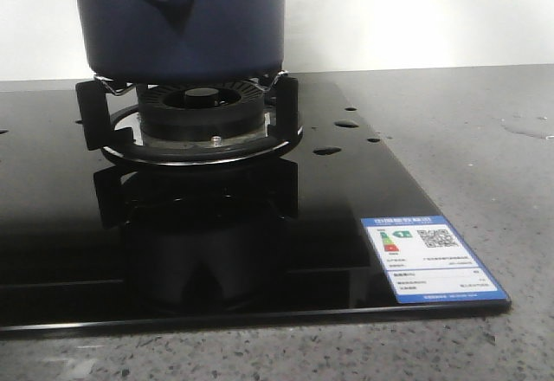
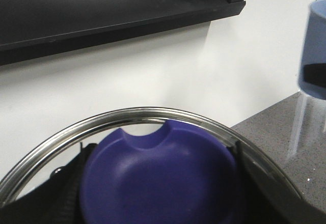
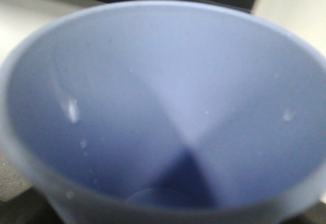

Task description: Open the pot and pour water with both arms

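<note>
The dark navy pot [image 1: 177, 22] stands on the gas burner [image 1: 201, 113] at the back left of the front view; its top is cut off by the frame. My left gripper [image 2: 163, 183] is shut on the blue knob [image 2: 163, 168] of a glass lid with a steel rim [image 2: 147, 113], held up in the air. The pale blue cup [image 3: 163, 107] fills the right wrist view, with small drops [image 3: 73, 111] on its inner wall. It hides my right gripper's fingers. The cup also shows raised in the left wrist view [image 2: 315, 51], with a pale streak [image 2: 298, 127] below it. Neither gripper shows in the front view.
The black glass cooktop [image 1: 260, 251] carries several water drops [image 1: 346, 125] right of the burner and a blue label [image 1: 433, 260] at its front right corner. A small puddle [image 1: 526, 130] lies on the grey counter [image 1: 467, 138]. A dark shelf [image 2: 117, 15] hangs on the white wall.
</note>
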